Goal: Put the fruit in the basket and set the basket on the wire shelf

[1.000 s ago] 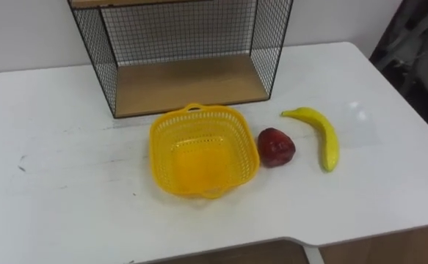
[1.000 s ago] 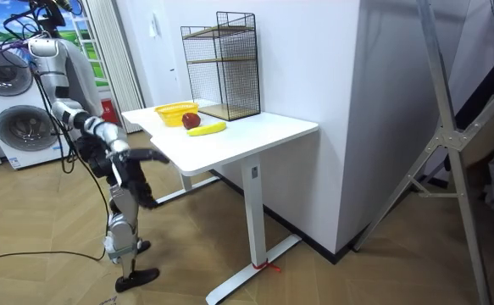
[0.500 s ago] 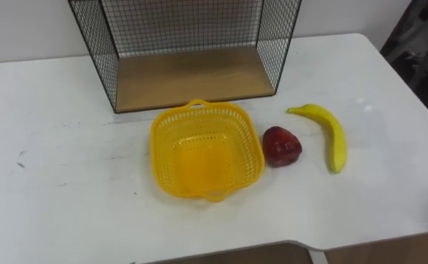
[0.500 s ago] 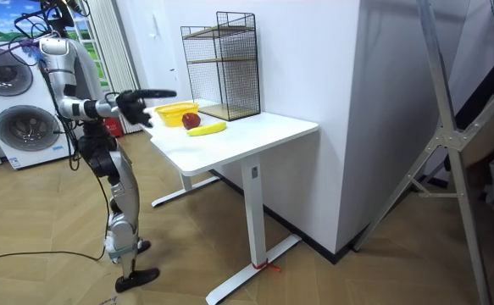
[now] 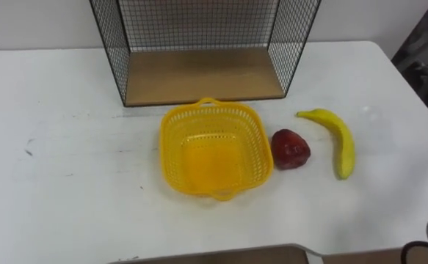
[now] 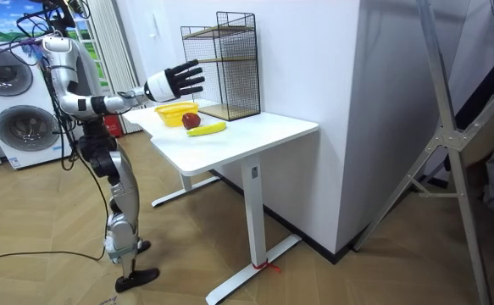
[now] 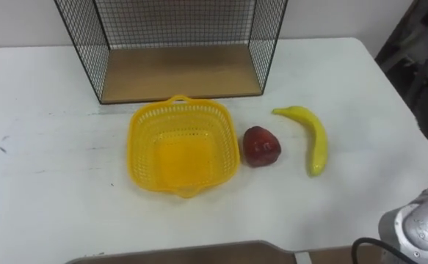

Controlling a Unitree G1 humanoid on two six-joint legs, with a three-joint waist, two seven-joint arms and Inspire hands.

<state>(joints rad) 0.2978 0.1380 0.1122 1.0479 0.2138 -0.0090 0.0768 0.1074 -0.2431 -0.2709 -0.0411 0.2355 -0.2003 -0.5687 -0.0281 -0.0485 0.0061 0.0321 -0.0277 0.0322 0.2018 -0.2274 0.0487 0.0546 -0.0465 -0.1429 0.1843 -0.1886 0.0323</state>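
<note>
- Right arm has swung up since a second ago: then it hung low beside the body, now it stretches out level toward the desk point(image 5: 67, 183).
- Right hand point(image 6: 176, 82): fingers straight and spread wide, nothing held. In the room view it is raised above desk height, on the robot's side of the fruit, and touches nothing.
- Part of the right arm shows in the lower right corner of the eye views, at the desk's near edge.
- The banana point(image 5: 338, 139) is the nearest item on that side. It lies flat on the desk, stem end toward the wire shelf point(image 5: 202, 73), curving toward the near edge.
- Red fruit point(image 5: 291, 149): on the desk between banana and basket point(image 5: 215, 158), apart from the banana and just beside the basket's right rim. Contact with the rim: cannot tell.
- Yellow basket: upright on the desk, directly in front of the wire shelf's open bottom level, one handle pointing at the shelf's front edge. Both fruits lie outside it.
- Fruit, basket and shelf sit as before; the whole-scene shift in the eye views is the camera's own.
- Wire shelf: at the back of the desk by the wall, with a wooden bottom board, black mesh sides and more levels above.
- Robot stands upright at the desk end on the room view's left, with washing machines point(image 6: 9, 127) behind it.
</note>
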